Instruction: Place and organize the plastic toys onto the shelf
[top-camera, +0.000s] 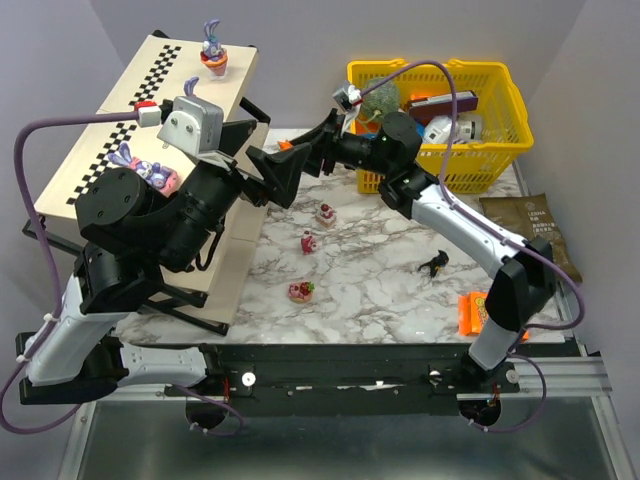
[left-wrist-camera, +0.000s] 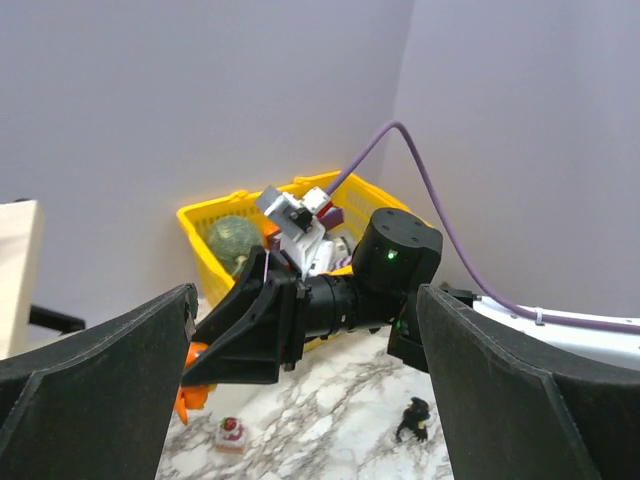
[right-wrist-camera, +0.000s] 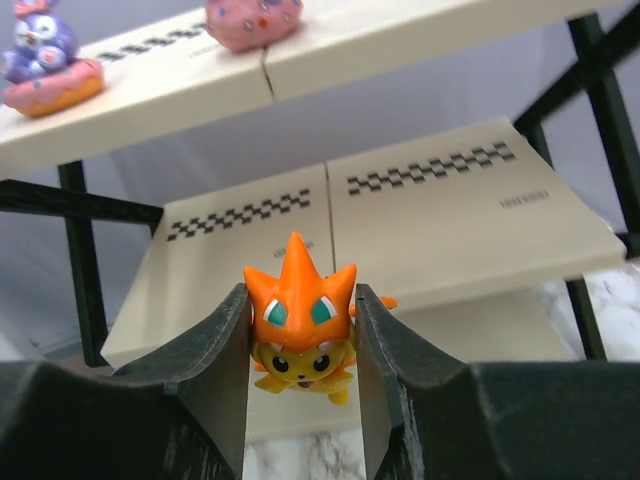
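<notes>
Alignment governed the coming move. The right tool (right-wrist-camera: 300, 305) pinched an orange figurine (right-wrist-camera: 300, 325) between its fingers, spiked crest upward in the wrist view. The shelf (right-wrist-camera: 440, 200), standing along the left edge of the tabletop (top-camera: 380, 295), lay straight ahead of it. The middle tier sat just beyond the toy and roughly level with it, its long edge running across the line of approach. A purple rabbit (right-wrist-camera: 45, 55) already sat on the tier above. The left tool (left-wrist-camera: 307, 295) was spread wide and gripped nothing, pointing toward the yellow basket (left-wrist-camera: 200, 225) at the far right corner. Three small red figurines (top-camera: 308, 241) and a black one (top-camera: 433, 264) lay loose mid-tabletop, well apart from both tools.
</notes>
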